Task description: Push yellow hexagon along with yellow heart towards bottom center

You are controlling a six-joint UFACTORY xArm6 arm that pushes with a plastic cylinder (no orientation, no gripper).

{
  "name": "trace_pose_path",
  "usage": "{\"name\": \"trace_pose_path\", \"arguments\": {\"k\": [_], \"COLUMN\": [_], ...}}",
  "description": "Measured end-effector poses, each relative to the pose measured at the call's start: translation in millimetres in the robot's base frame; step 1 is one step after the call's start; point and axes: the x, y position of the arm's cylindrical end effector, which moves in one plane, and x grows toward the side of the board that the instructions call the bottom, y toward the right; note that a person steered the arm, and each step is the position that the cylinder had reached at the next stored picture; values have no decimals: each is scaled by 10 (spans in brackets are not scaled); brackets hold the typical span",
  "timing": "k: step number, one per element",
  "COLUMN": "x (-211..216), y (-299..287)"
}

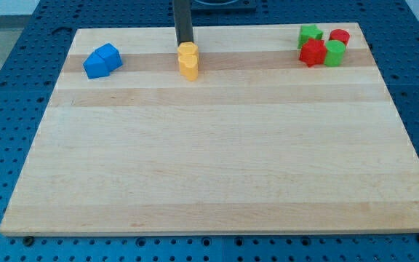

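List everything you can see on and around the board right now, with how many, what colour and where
Wooden board: one, light wood, fills most of the view.
Yellow blocks: two, touching, one behind the other, near the view's top, left of centre; the hexagon and the heart by the task, shapes hard to tell apart.
Blue blocks: two, touching, the view's top left.
Green blocks: two, the view's top right, one at the cluster's back left, the other at its front right.
Red blocks: two, same cluster, one front left, the other back right.
Blue perforated table: one, around the board.
Dark rod: one, upright; my tip sits just behind the yellow blocks.
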Motion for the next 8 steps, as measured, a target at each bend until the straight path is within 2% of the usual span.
{"name": "trace_pose_path", "arguments": {"k": [3,7,8], "x": [621,1933,1830], "y": [108,108,216]}}
